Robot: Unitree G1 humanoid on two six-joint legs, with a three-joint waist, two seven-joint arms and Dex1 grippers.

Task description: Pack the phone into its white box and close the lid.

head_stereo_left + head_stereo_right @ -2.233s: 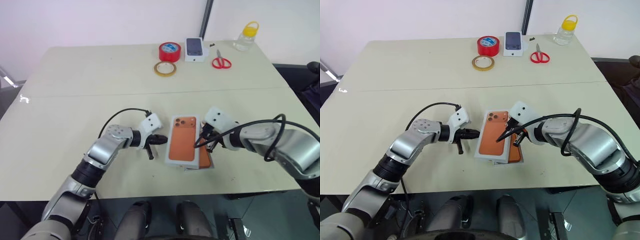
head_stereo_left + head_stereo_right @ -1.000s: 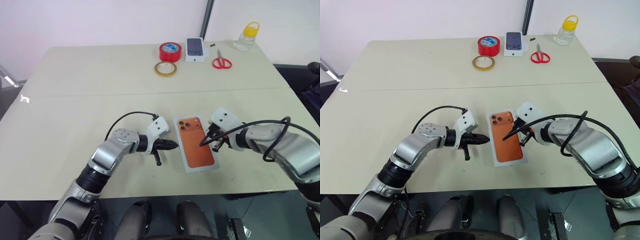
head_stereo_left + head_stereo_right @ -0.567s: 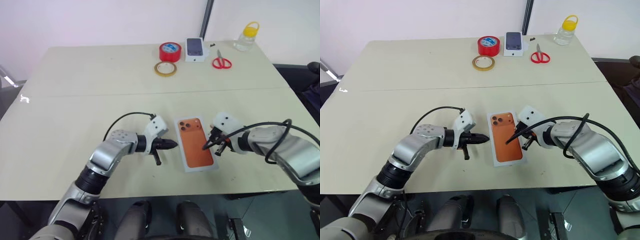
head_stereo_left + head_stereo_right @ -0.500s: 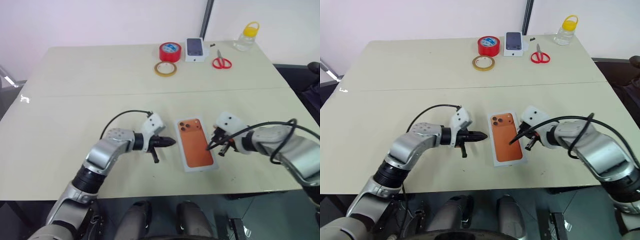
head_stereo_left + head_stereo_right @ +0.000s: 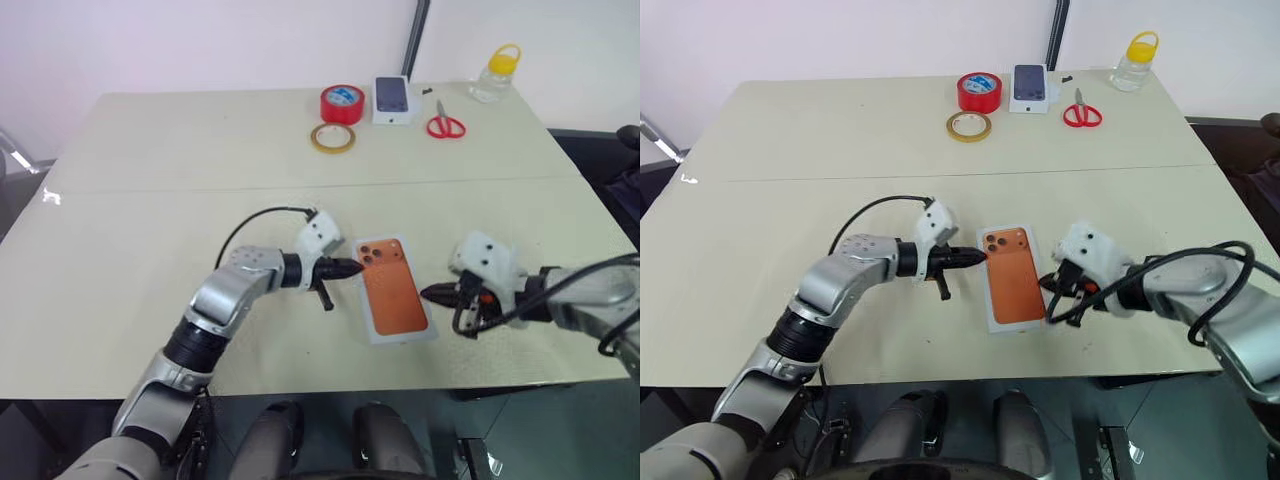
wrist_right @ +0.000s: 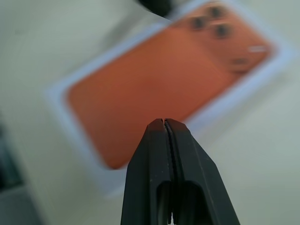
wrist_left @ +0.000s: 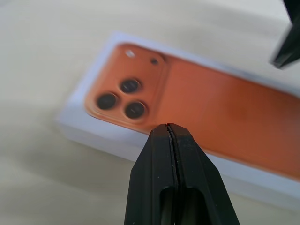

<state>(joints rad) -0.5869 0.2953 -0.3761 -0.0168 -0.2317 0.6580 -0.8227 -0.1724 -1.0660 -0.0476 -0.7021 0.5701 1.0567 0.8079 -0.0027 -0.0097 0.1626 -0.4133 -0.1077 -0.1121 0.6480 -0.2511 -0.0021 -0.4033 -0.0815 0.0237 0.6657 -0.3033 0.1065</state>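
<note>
Left eye view has the lid (image 5: pixel 394 292) sitting on the bench (image 5: pixel 150 170) near the front edge, orange phone picture facing up, so I take it the box is closed. My left hand (image 5: pixel 350 268) is pinched fully closed on nothing, tip right at the lid's camera-end corner. My right hand (image 5: pixel 430 294) is closed and empty too, just off the lid's other long side, not touching.

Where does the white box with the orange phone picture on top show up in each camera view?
Left eye: the lid, centre, between both pincers.
Right eye: centre.
Left wrist: beyond the shut left pincer.
Right wrist: beyond the shut right pincer.
Shared landmark: its printed camera lenses.
</note>
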